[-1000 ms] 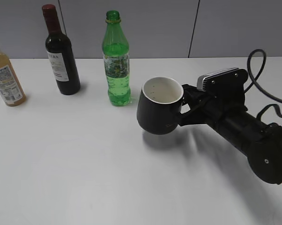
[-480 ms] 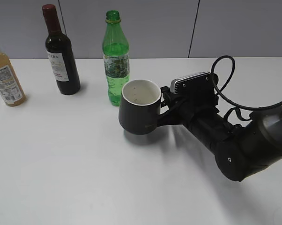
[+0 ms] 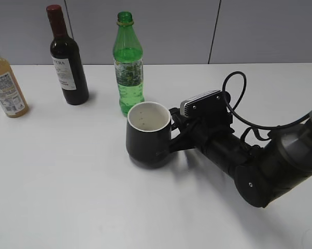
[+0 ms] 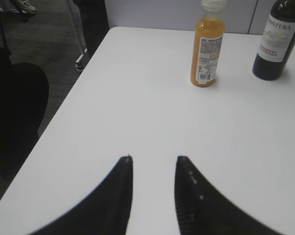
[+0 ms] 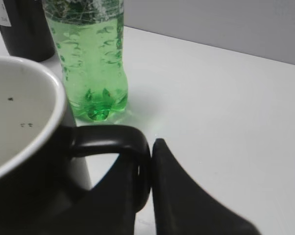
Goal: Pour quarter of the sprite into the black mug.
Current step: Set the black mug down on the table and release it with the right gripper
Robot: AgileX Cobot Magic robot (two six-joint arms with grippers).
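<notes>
The sprite (image 3: 128, 67) stands upright and capped at the back centre of the white table; its green lower body also fills the top of the right wrist view (image 5: 91, 63). The black mug (image 3: 145, 145) with a white interior stands upright just in front of and to the right of the bottle, low over the table; whether it touches I cannot tell. My right gripper (image 3: 174, 139) is shut on the mug's loop handle (image 5: 113, 134), which is pinched between its fingers (image 5: 150, 147). My left gripper (image 4: 154, 159) is open over bare table, holding nothing.
A dark wine bottle (image 3: 68, 62) with a red top stands left of the sprite, also in the left wrist view (image 4: 277, 39). An orange juice bottle (image 3: 5, 83) (image 4: 206, 49) stands at the far left. The table's left edge (image 4: 64, 112) borders a dark chair (image 4: 15, 112).
My right gripper has carried the mug leftward and downward, from mid-right of the table to a spot close beside the sprite. The bottles have not moved.
</notes>
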